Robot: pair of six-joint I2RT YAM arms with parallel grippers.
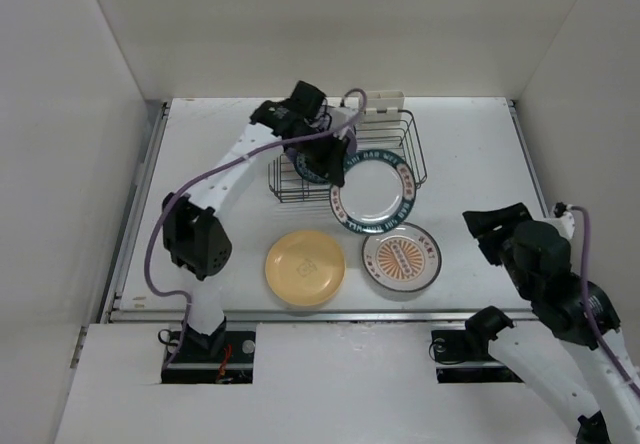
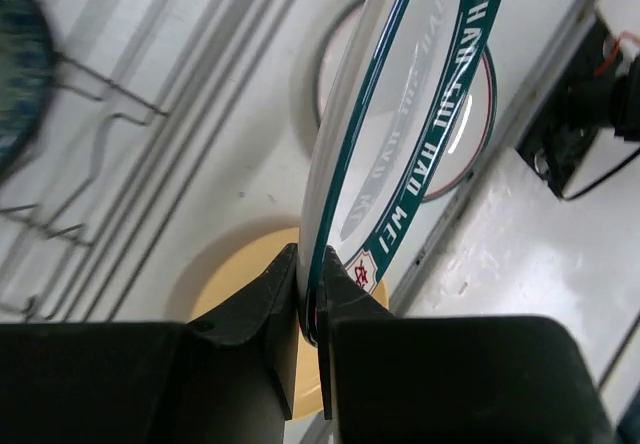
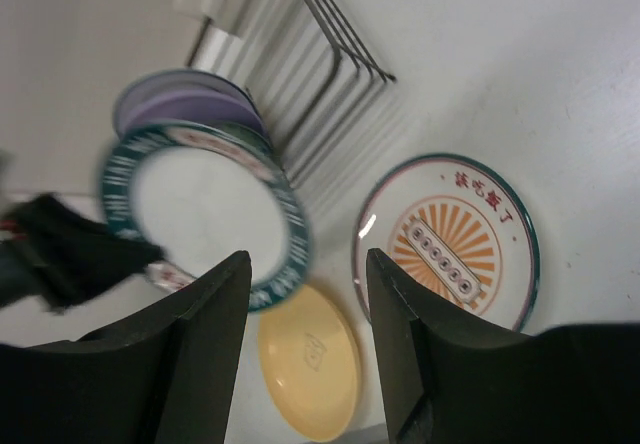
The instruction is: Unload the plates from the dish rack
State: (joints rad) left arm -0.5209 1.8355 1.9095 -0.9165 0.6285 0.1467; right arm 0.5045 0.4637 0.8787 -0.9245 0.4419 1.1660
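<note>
My left gripper [image 1: 338, 167] is shut on the rim of the white green-rimmed plate [image 1: 372, 192] and holds it tilted just in front of the dish rack [image 1: 412, 149]. In the left wrist view the plate [image 2: 400, 164] stands edge-on between the closed fingers [image 2: 260, 304]. A dark teal plate [image 1: 312, 164] stands in the rack. The yellow plate [image 1: 305, 267] and the orange sunburst plate [image 1: 401, 257] lie flat on the table. My right gripper [image 3: 305, 294] is open and empty, off to the right [image 1: 482, 236]. A lavender plate [image 3: 185, 104] shows behind the held one.
The rack's white cutlery holder [image 1: 385, 99] sits on its far edge. White walls enclose the table on the left, back and right. The table's front rail [image 1: 330, 314] runs just below the flat plates.
</note>
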